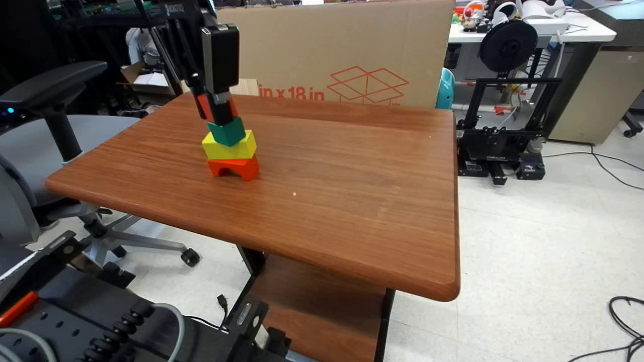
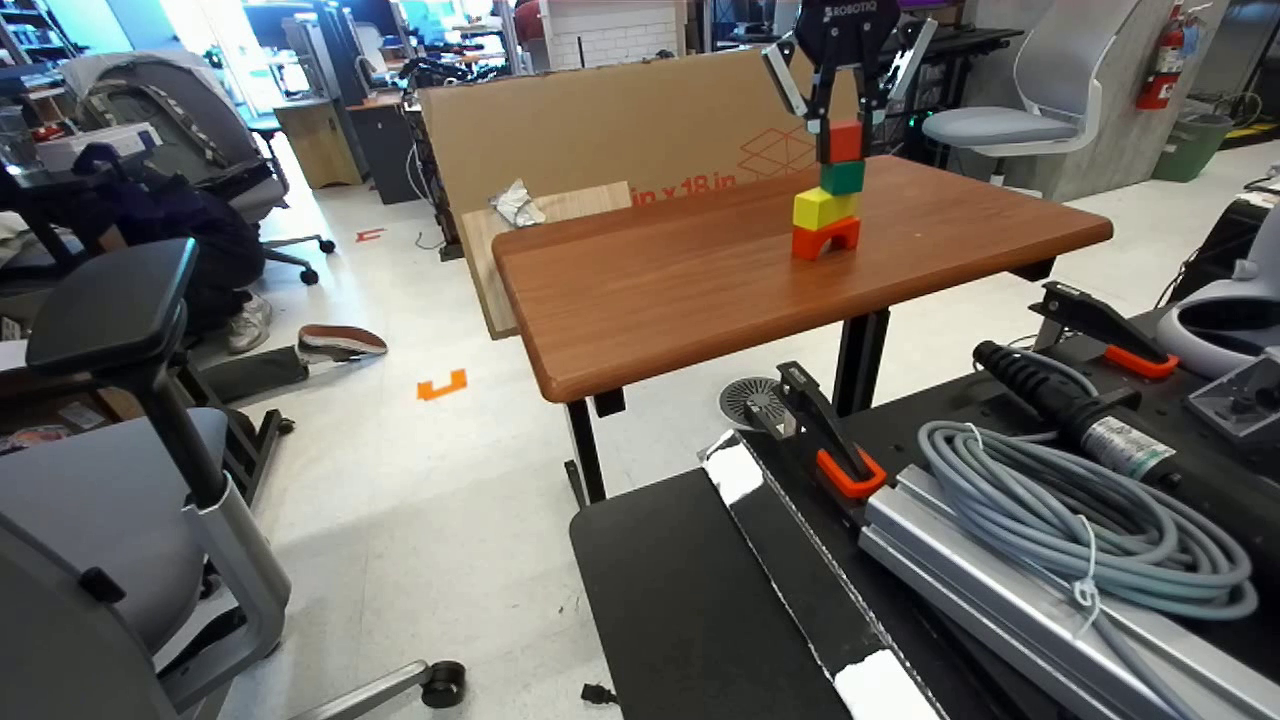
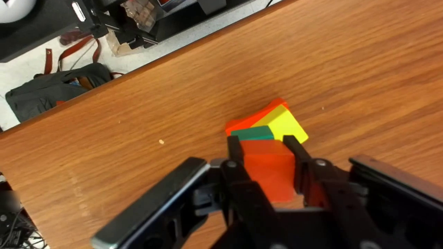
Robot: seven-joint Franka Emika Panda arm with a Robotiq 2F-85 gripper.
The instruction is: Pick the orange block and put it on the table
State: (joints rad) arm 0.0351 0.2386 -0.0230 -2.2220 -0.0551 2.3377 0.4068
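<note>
While the desk [image 2: 650,290] spans the middle of an exterior view, the gripper [image 2: 845,141] at upper right pinches the orange cube [image 2: 845,143], its fingers [image 3: 235,148] parted just by the cube's width, directly above the green block [image 2: 842,178].

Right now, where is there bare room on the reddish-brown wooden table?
In an exterior view, the table is free right of the stacked coloured blocks to its edge, bar a pale speck, and left of them to its rounded corner. Crowded: the stack, where the black gripper grips the small orange-red cube above the small green block.
</note>
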